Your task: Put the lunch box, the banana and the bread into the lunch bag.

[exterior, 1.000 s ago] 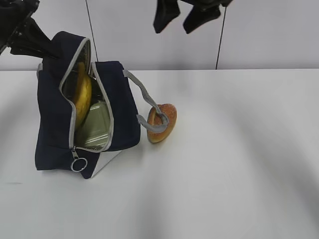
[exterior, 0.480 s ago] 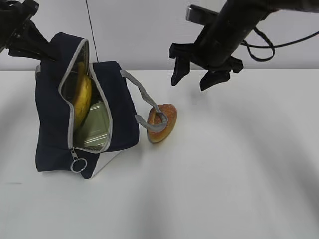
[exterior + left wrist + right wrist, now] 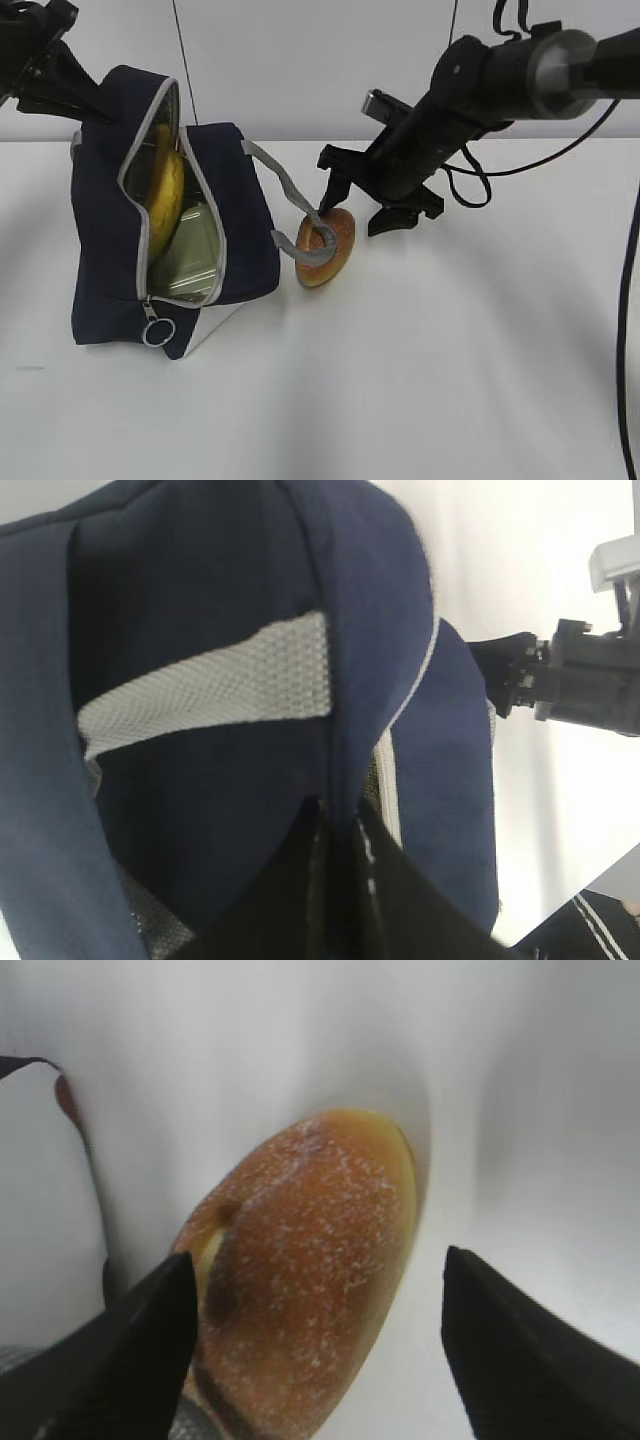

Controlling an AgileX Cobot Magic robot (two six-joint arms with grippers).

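The navy lunch bag (image 3: 105, 240) lies on the white table with its zipper open. Inside it are the yellow banana (image 3: 166, 190) and the green-lidded lunch box (image 3: 190, 255). My left gripper (image 3: 92, 98) is shut on the bag's top edge, and the left wrist view shows its black fingers (image 3: 300, 890) pinching navy fabric (image 3: 200, 580) below a grey strap (image 3: 210, 685). The golden-brown bread (image 3: 332, 250) lies flat right of the bag, with a grey handle (image 3: 290, 195) looped over it. My right gripper (image 3: 357, 212) is open around the bread (image 3: 310, 1260), one finger on each side.
A ring zipper pull (image 3: 157, 332) hangs at the bag's front corner. A white wall with dark vertical seams rises behind the table (image 3: 480, 330). The right arm's cable (image 3: 630, 300) hangs along the right edge. The right arm (image 3: 585, 675) shows in the left wrist view.
The right arm has come down from the top of the view to the bread, its jaws staying open. The left gripper and the bag have not moved.
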